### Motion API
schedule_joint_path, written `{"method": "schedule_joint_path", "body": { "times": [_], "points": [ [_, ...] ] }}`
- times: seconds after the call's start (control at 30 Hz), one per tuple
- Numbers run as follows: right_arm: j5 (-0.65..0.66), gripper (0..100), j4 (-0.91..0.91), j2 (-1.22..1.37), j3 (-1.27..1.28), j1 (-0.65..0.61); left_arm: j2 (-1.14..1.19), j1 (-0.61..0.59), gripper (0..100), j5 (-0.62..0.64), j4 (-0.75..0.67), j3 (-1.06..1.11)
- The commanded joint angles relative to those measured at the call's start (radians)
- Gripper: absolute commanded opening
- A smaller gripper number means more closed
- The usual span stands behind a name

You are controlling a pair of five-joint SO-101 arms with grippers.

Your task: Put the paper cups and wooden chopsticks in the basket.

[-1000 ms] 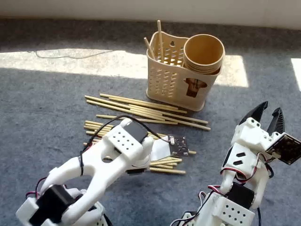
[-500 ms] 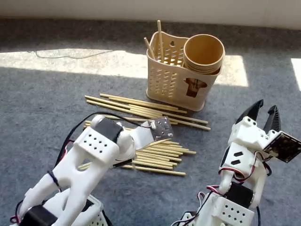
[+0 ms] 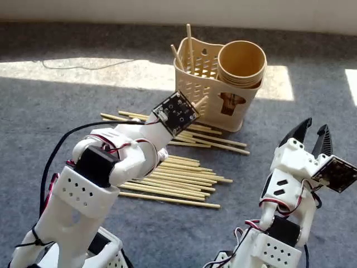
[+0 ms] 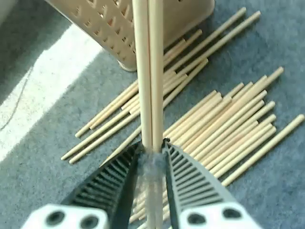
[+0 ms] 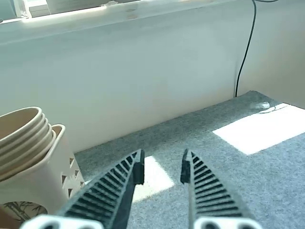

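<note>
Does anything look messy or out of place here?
Yes: many chopsticks lie loose in two heaps on the grey surface before the basket. The left gripper holds a pair; the cups are already in.

I see hard sunlight lying in a bright band along the far side of the tabletop [image 3: 56,128], running past the basket [image 3: 207,95], with another patch at its far right edge. The near half sits in even shade. The two raised chopsticks [image 4: 147,71] glare pale.
</note>
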Motion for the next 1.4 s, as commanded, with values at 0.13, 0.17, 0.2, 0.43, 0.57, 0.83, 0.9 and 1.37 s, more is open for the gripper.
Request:
{"method": "schedule_joint_path", "body": {
  "times": [0.13,0.17,0.2,0.43,0.57,0.83,0.9,1.37],
  "points": [
    [0.0,13.8,-0.036,-0.013,-0.007,-0.067,-0.019,-0.008,1,0.129,-0.331,-0.122],
    [0.0,13.8,-0.036,-0.013,-0.007,-0.067,-0.019,-0.008,1,0.138,-0.385,-0.122],
    [0.0,13.8,-0.036,-0.013,-0.007,-0.067,-0.019,-0.008,1,0.147,-0.44,-0.122],
    [0.0,13.8,-0.036,-0.013,-0.007,-0.065,-0.018,-0.001,1,0.149,-0.717,-0.113],
    [0.0,13.8,-0.036,-0.013,-0.007,-0.065,-0.015,-0.001,1,0.15,-0.862,-0.11],
    [0.0,13.8,-0.036,-0.013,-0.007,-0.065,0.147,0.001,1,0.152,-1.091,-0.143],
    [0.0,13.8,-0.036,-0.013,-0.007,-0.065,0.197,0.001,1,0.152,-1.135,-0.162],
    [0.0,13.8,-0.036,-0.013,-0.005,-0.065,0.476,0.001,1,0.152,-1.258,-0.251]
  ]
}}
